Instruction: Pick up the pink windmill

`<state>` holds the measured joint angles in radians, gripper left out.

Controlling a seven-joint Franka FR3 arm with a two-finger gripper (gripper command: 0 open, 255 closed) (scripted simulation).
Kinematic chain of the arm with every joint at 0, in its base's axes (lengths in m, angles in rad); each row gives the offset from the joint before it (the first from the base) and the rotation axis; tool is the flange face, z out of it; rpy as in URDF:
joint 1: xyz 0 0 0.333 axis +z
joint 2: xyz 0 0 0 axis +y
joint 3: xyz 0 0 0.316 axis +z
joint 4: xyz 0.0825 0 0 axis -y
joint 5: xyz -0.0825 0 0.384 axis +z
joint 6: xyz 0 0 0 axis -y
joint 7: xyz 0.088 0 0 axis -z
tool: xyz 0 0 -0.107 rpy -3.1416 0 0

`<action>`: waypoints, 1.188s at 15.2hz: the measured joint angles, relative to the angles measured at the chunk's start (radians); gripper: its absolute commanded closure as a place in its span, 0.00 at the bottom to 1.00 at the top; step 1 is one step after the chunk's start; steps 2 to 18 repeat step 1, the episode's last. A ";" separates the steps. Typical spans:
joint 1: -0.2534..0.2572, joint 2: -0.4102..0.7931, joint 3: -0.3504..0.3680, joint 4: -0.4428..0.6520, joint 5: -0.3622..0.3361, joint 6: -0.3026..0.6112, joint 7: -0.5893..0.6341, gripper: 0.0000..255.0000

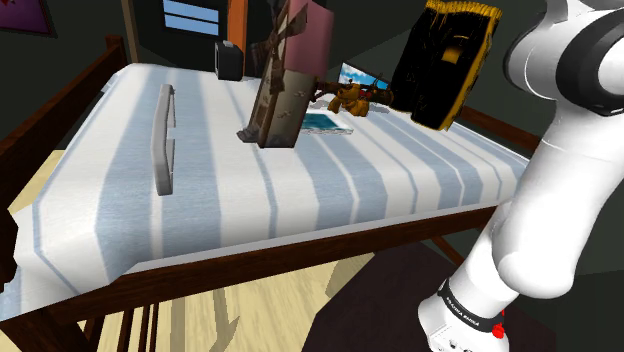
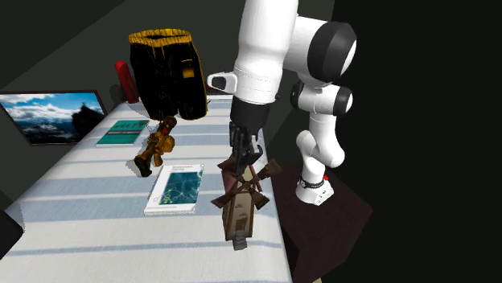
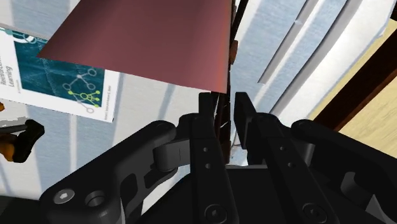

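In the shoulder view the pink windmill [image 1: 285,85] stands out over the far part of the striped bed [image 1: 400,190], leaning. Its dull pink panel is uppermost and its brownish body slants down toward the cover. Whether its foot touches the bed cannot be told. A grey bar [image 1: 163,135] lies well apart from it, and a brown toy figure [image 1: 352,98] and a black garment with yellow trim [image 1: 445,60] lie beyond.

In the second exterior view the hand [image 2: 244,157] comes straight down onto the top of the windmill [image 2: 241,205], among its crossed blades, near the bed's edge on the stand's side. A teal-covered book [image 2: 175,189] lies just beside it.

In the wrist view the hand [image 3: 224,105] is nearly shut, its two fingers pinching a thin dark part of the windmill just beneath the pink panel [image 3: 146,44].

The windmill looks stiff and light, but its blades are thin and likely fragile. A pinch this narrow, high on a long body, may let it swing or twist. The solid tower beneath the roof looks the safer place to hold, with a gentle squeeze.
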<state>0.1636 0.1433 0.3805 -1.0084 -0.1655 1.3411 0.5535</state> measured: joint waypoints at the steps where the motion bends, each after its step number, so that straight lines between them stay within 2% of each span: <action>1: 0.002 0.007 0.001 0.016 -0.004 -0.010 0.000 1.00; 18: 0.002 0.007 0.001 0.016 -0.004 -0.010 0.000 1.00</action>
